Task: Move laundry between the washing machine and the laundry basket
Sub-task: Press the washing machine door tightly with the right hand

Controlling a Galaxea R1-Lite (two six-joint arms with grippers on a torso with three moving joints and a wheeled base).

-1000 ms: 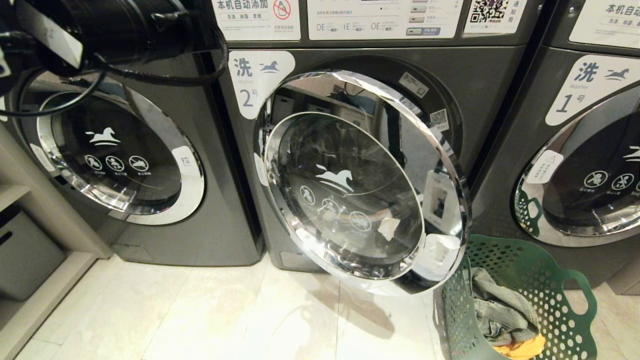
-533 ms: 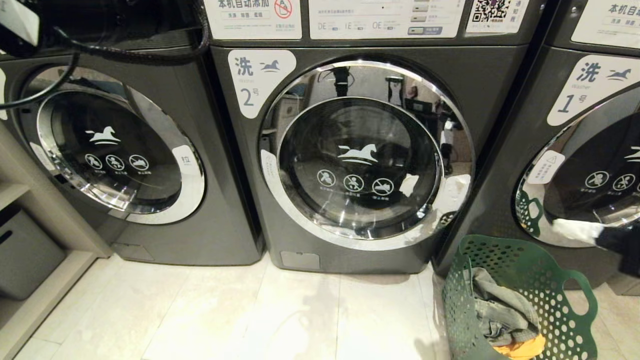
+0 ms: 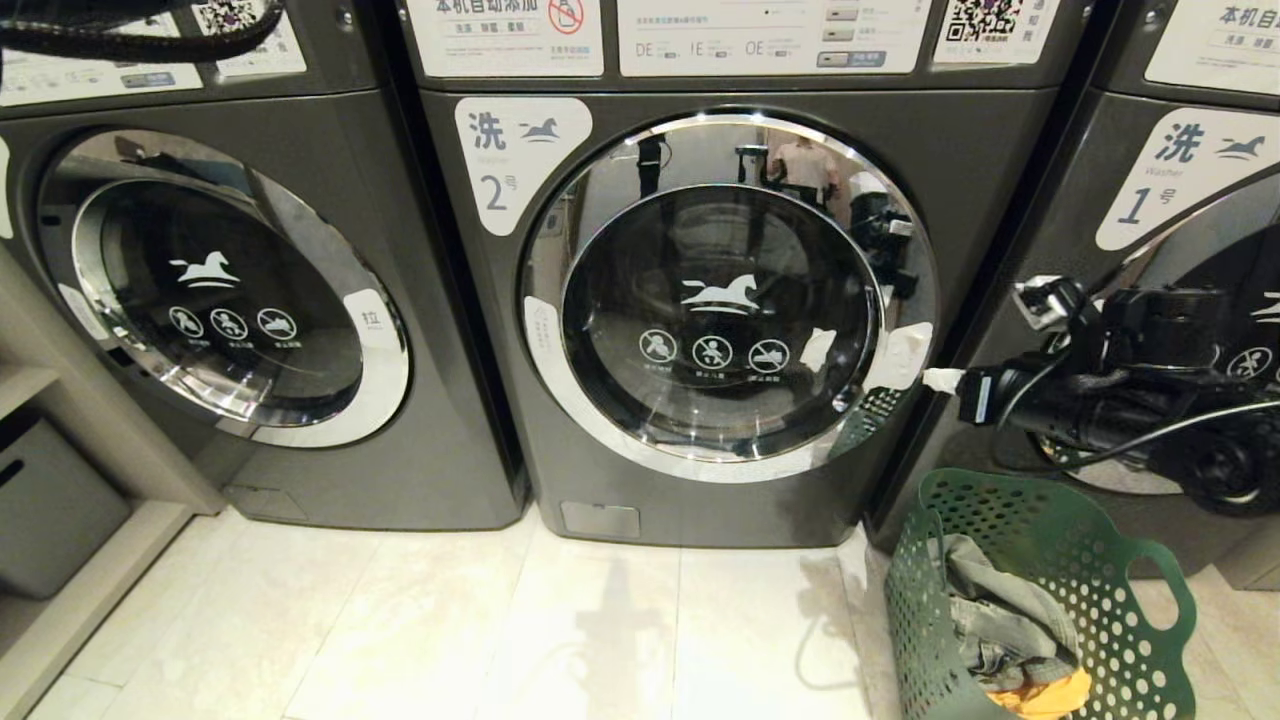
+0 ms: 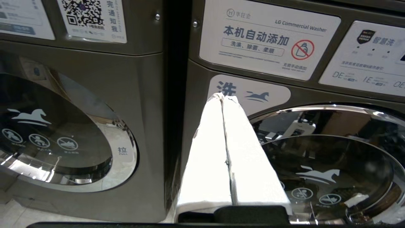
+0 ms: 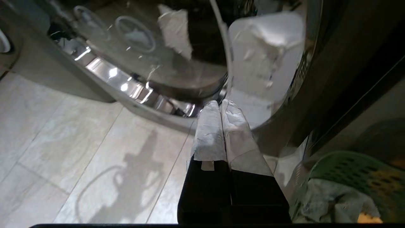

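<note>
Reaching in from three o'clock, the right tool point(image 3: 942, 380), fingers pressed together and empty, touches the nearly shut door's rim of the washing machine point(image 3: 730, 300); laundry point(image 3: 1005, 625) sits in the laundry basket point(image 3: 1130, 600) at five o'clock; left tool point(image 4: 225, 98) closed, empty

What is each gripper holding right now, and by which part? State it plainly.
Nothing. The right gripper has its jaws pressed together, empty, at the door edge of washer 2. The left gripper is likewise shut and empty.
</note>
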